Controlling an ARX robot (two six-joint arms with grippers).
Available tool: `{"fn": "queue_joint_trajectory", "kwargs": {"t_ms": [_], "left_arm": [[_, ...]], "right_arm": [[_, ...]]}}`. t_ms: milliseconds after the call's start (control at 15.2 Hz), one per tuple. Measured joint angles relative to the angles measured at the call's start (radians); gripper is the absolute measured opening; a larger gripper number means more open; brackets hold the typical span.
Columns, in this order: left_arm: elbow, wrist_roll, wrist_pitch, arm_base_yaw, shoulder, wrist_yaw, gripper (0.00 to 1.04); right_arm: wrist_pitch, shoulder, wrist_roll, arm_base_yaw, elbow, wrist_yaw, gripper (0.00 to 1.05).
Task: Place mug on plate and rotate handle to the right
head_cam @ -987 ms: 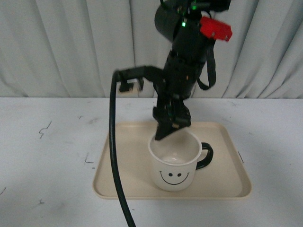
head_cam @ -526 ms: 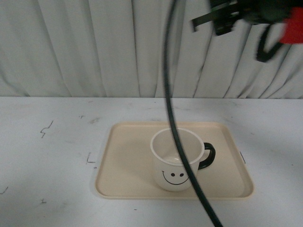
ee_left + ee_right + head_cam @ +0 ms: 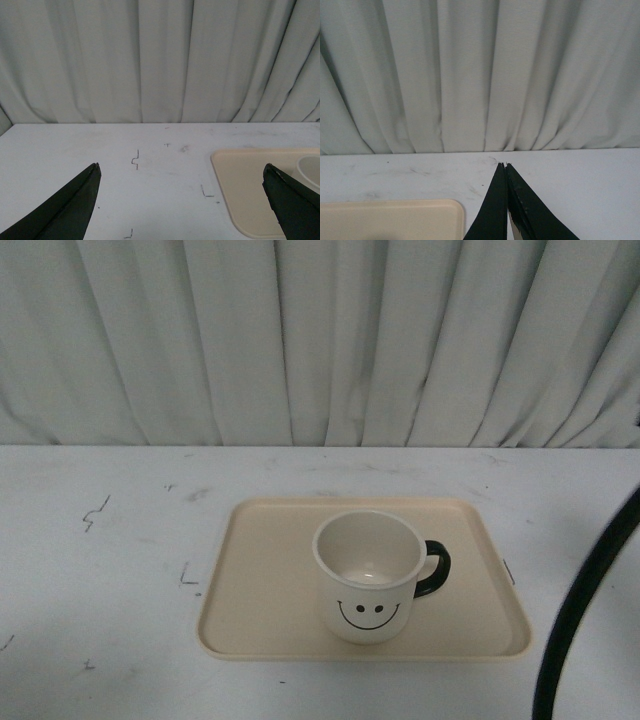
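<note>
The cream-white mug [image 3: 368, 575] stands upright on the beige plate [image 3: 270, 590], midway between its left and right sides, nearer its front edge. Its smiley face points toward the camera and its black handle [image 3: 436, 569] points right. Neither gripper shows in the front view; only a black cable [image 3: 580, 610] crosses its lower right corner. In the left wrist view my left gripper [image 3: 182, 172] is open and empty above the table, with the plate's corner [image 3: 245, 175] and a sliver of the mug [image 3: 311, 170] beside one finger. In the right wrist view my right gripper [image 3: 505, 165] is shut and empty, off the plate's corner [image 3: 420, 215].
The white table [image 3: 110, 570] carries small black marks [image 3: 95, 512]. A pleated grey-white curtain [image 3: 320, 340] hangs behind the table's far edge.
The right arm has lifted away from the mug's rim and gone out of the front view to the right. The mug stays on the plate with its handle to the right.
</note>
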Motion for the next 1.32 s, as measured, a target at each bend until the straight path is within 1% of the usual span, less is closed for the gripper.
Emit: {"fn": "queue_joint_trajectory", "kwargs": {"t_ms": [263, 329, 461, 658, 724, 789, 1316], "left_arm": [[0.000, 0.000, 0.000, 0.000, 0.000, 0.000, 0.98], [0.000, 0.000, 0.000, 0.000, 0.000, 0.000, 0.98], [0.000, 0.000, 0.000, 0.000, 0.000, 0.000, 0.98], [0.000, 0.000, 0.000, 0.000, 0.000, 0.000, 0.98], [0.000, 0.000, 0.000, 0.000, 0.000, 0.000, 0.98], [0.000, 0.000, 0.000, 0.000, 0.000, 0.000, 0.98], [0.000, 0.000, 0.000, 0.000, 0.000, 0.000, 0.98]], "right_arm": [[-0.009, -0.160, 0.005, -0.053, -0.158, -0.051, 0.02], [0.061, -0.178, 0.005, -0.067, -0.212, -0.069, 0.02], [0.001, -0.252, 0.005, -0.095, -0.288, -0.092, 0.02], [-0.078, -0.413, 0.005, -0.119, -0.336, -0.122, 0.02], [-0.122, -0.468, 0.005, -0.177, -0.358, -0.187, 0.02], [-0.172, -0.531, 0.006, -0.200, -0.378, -0.183, 0.02], [-0.479, -0.901, 0.009, -0.199, -0.422, -0.191, 0.02]]}}
